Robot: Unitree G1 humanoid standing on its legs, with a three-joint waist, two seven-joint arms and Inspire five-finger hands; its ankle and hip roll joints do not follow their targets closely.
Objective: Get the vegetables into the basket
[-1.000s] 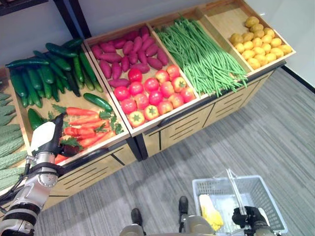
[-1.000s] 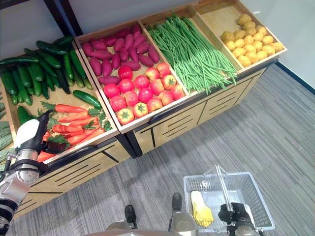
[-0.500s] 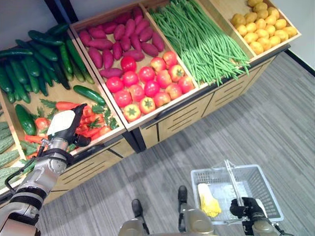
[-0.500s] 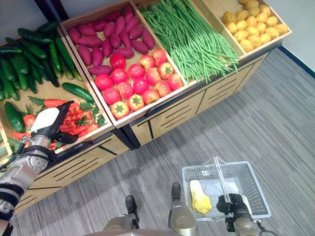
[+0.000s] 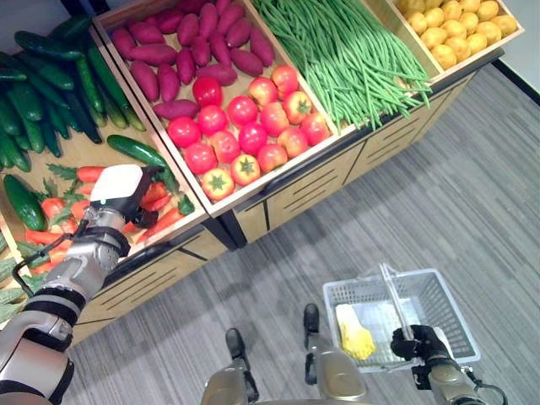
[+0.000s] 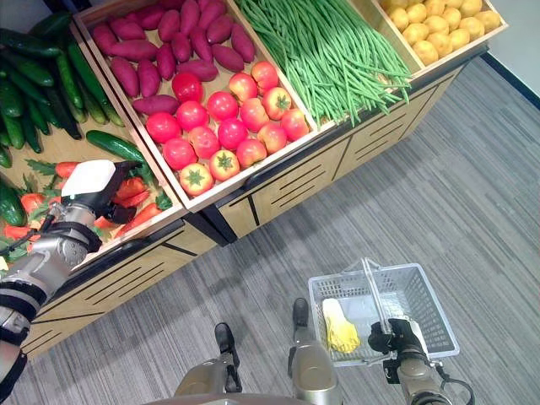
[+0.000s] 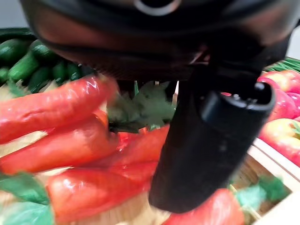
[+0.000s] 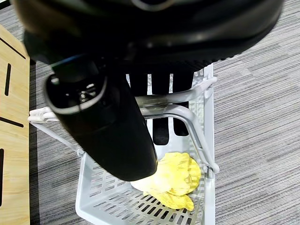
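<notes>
Where the wooden produce stand (image 5: 278,198) begins at the far left, dark green cucumbers (image 5: 51,101) fill the back of the first bin and carrots (image 5: 160,221) lie at its front. These carrots are glossy orange-red with ragged green leafy tops, lying roughly side by side on the pale wood. The left hand (image 5: 126,192) rests over this pile, its white-covered back upward, wrist bent so the forearm rises from the lower left. In the left wrist view the dark thumb (image 7: 206,145) stands just in front of the carrots (image 7: 65,150), close to them; whether the fingers have closed on one cannot be told, since they are hidden under the hand.

Next bin over: purple-red sweet potatoes (image 5: 181,46) at the back, red tomatoes (image 5: 245,135) at the front. Beyond that, a long heap of green beans (image 5: 346,59), then yellow potatoes (image 5: 456,29) in the last bin at the far right.

On the grey striped floor (image 5: 472,186), lower right, the white slatted basket (image 5: 443,291) hangs from the right hand (image 5: 418,343). This hand's fingers are curled round the basket handle (image 8: 187,117), as the right wrist view shows, thumb (image 8: 103,122) lying across it. Inside the basket, against its left wall, lies one yellow leafy vegetable (image 5: 354,333), crinkled and pale yellow, probably a small cabbage.
</notes>
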